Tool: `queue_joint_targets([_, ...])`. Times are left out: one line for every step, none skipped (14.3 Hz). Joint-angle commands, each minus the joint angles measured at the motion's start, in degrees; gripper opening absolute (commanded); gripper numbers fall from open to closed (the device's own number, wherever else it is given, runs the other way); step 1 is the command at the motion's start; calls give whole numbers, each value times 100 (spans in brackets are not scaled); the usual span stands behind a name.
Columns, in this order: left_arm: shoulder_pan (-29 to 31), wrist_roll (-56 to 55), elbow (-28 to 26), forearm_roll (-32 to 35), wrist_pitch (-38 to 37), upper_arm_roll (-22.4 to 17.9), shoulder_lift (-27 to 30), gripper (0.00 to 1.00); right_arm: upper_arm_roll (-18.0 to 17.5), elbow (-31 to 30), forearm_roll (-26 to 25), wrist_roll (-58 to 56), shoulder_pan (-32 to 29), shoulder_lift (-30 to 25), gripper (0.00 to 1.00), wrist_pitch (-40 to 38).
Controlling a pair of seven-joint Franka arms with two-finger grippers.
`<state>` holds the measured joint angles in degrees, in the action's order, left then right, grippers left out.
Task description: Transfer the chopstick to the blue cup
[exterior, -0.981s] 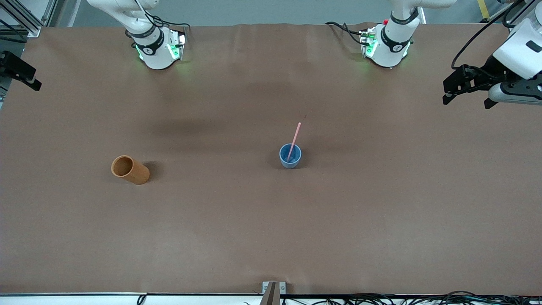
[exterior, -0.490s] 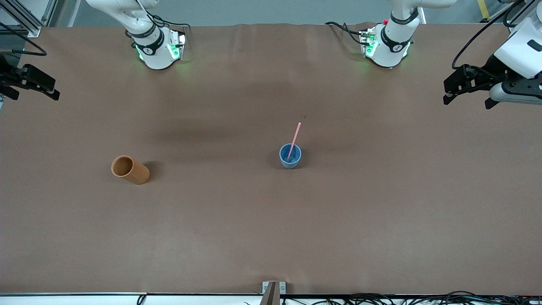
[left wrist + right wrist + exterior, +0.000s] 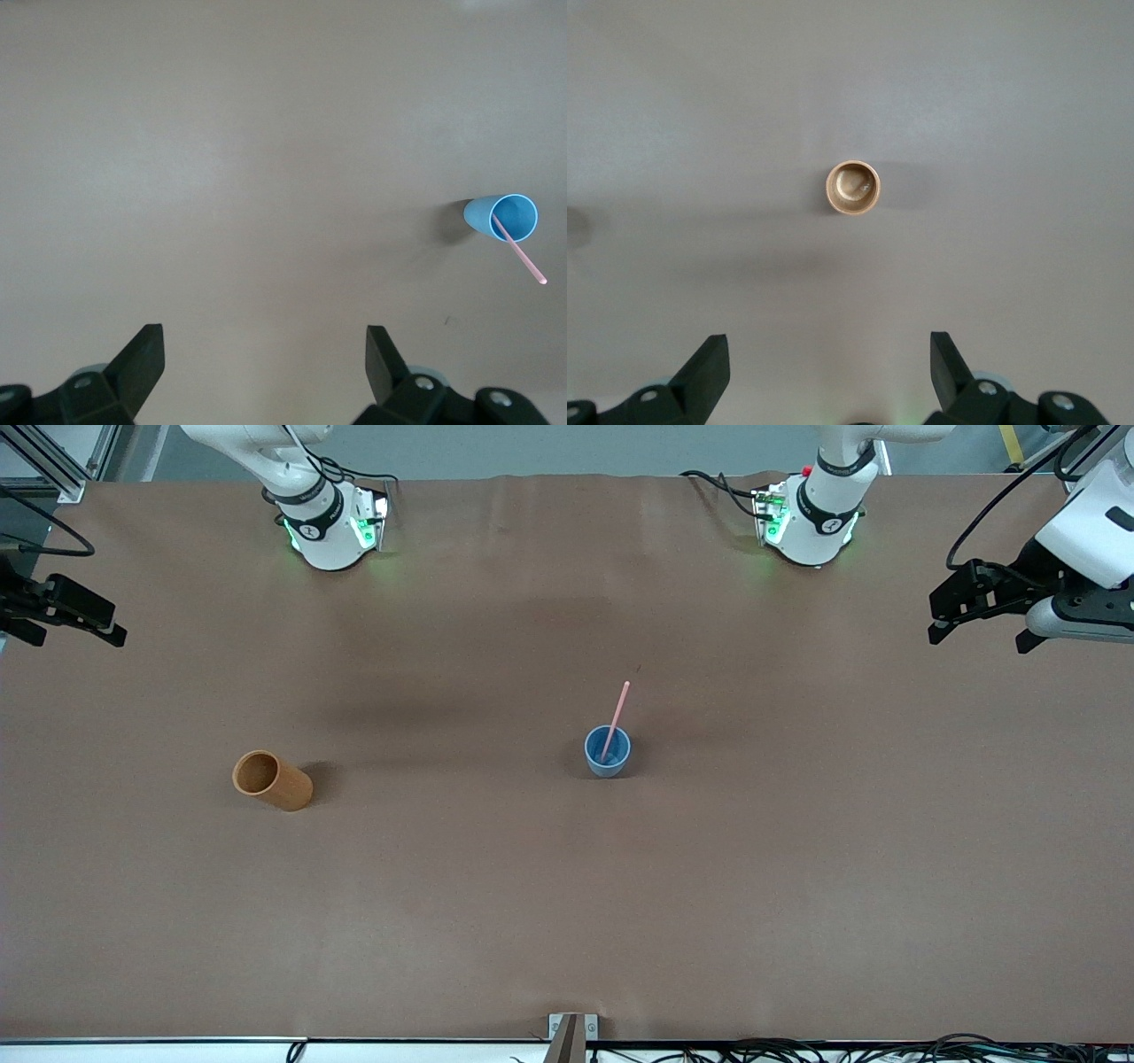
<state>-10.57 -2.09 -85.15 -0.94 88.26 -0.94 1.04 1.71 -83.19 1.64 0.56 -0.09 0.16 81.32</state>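
- Chopstick (image 3: 615, 720) stands tilted in the blue cup (image 3: 608, 753), mid-desk.
- Left pincer (image 3: 974, 615) hangs wide and empty over the desk's (image 3: 567, 912) left-arm end.
- Right pincer (image 3: 75, 611) hangs wide and empty over the right-arm end, orange cup (image 3: 272, 780) well apart.

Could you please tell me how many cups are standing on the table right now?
2: the blue cup, near the table's middle with the chopstick leaning in it, and the orange-brown cup, toward the right arm's end. None appears hidden.
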Motion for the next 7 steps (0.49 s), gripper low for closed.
queue_joint_targets([-16, -72, 165, -99, -19, -20, -77, 100, -21, -48, 29, -65, -35, -69, 100, 42])
queue_joint_targets([-16, -72, 165, -99, -19, -20, -77, 100, -21, -22, 20, -65, -61, -69, 100, 7])
queue_joint_targets([-16, -72, 174, -99, -19, -20, -86, 100, -21, -13, 12, -38, -70, -69, 100, 7])
queue_joint_targets([-16, -72, 174, -99, -19, -20, -86, 100, -21, -13, 20, -21, -70, -69, 100, 16])
queue_joint_targets([-16, -72, 174, -99, -19, -20, -86, 100, -21, -13, 12, -38, -61, -69, 100, -2])
queue_joint_targets([-16, -72, 174, -99, -19, -20, -86, 100, -21, -22, 29, -38, -61, -69, 100, -11])
queue_joint_targets([-16, -72, 165, -99, -19, -20, -86, 100, -21, -22, 20, -12, -44, -69, 100, -19])
